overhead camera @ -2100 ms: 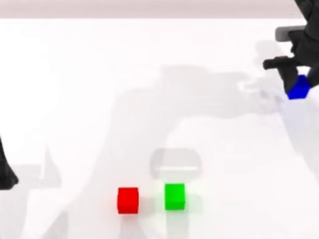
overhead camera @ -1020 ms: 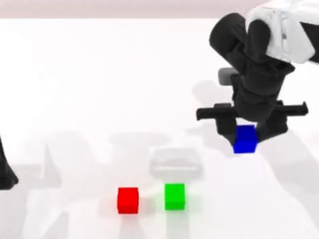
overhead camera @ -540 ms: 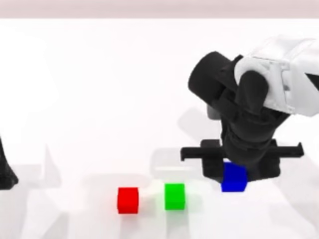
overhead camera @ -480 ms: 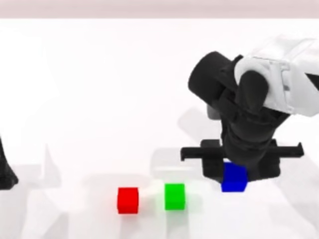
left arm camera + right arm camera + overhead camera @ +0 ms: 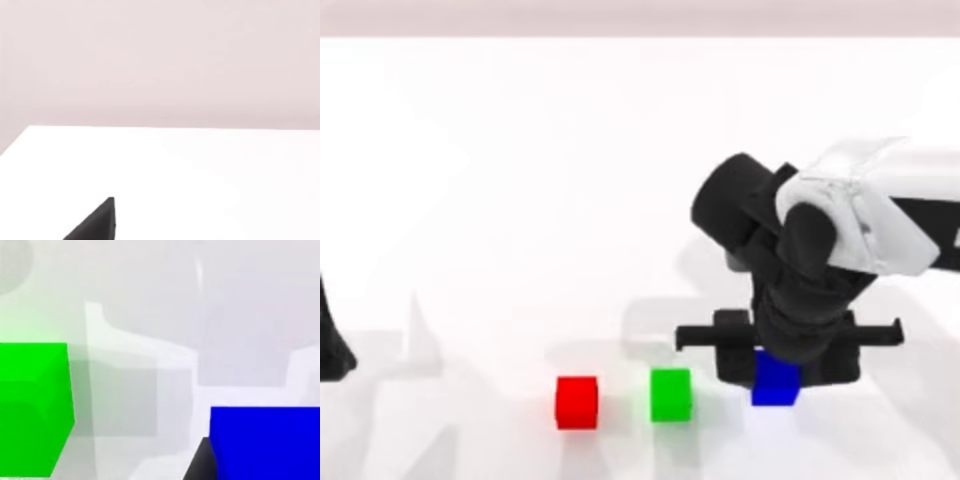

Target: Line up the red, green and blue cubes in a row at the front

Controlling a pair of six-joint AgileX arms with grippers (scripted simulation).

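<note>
While my right hand (image 5: 776, 372) grips the blue cube (image 5: 775, 381), it sits square beside the green cube (image 5: 671, 394).

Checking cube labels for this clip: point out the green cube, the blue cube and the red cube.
green cube (image 5: 671, 394), top view, middle of its top face.
blue cube (image 5: 776, 381), top view, visible face below the right end effector.
red cube (image 5: 577, 402), top view, middle of its top face.

Red cube (image 5: 576, 402), green cube (image 5: 670, 394), blue cube (image 5: 776, 381): plain matte, smooth, no texture or sheen. Counter (image 5: 520, 200) smooth matte white, no grain. Right arm's pincer (image 5: 772, 372) matte black, plastic-looking; arm shell above it smooth white. Left arm at counter's left edge, matte black.
</note>
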